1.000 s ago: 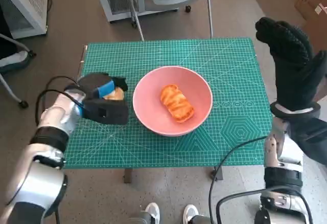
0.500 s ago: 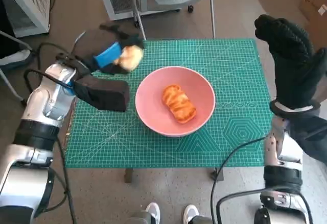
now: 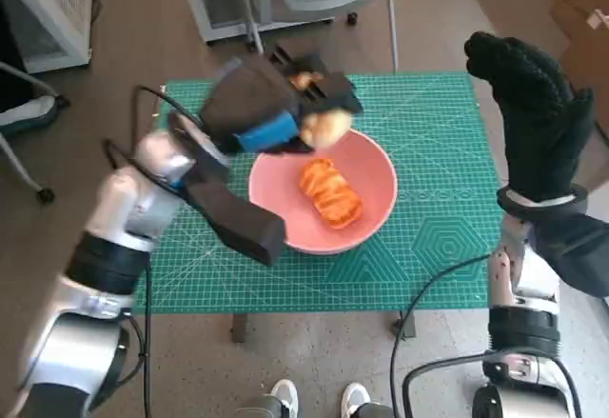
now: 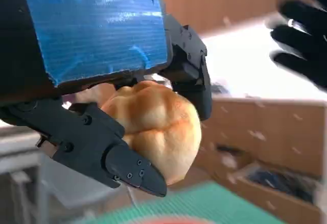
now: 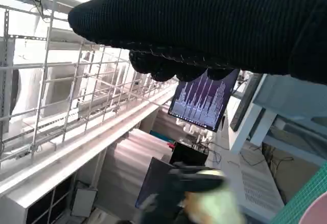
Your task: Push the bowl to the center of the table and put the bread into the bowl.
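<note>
Bread roll point(image 4: 153, 127), pale golden, clamped in the blue-taped left hand point(image 3: 271, 113), above the far rim of the pink bowl point(image 3: 376, 199). Inside the bowl, a glazed striped pastry point(image 3: 329, 192). Right hand point(image 3: 533, 113) raised beside the green cutting mat point(image 3: 428, 237), fingers loosely together, holding nothing. No legible writing.
</note>
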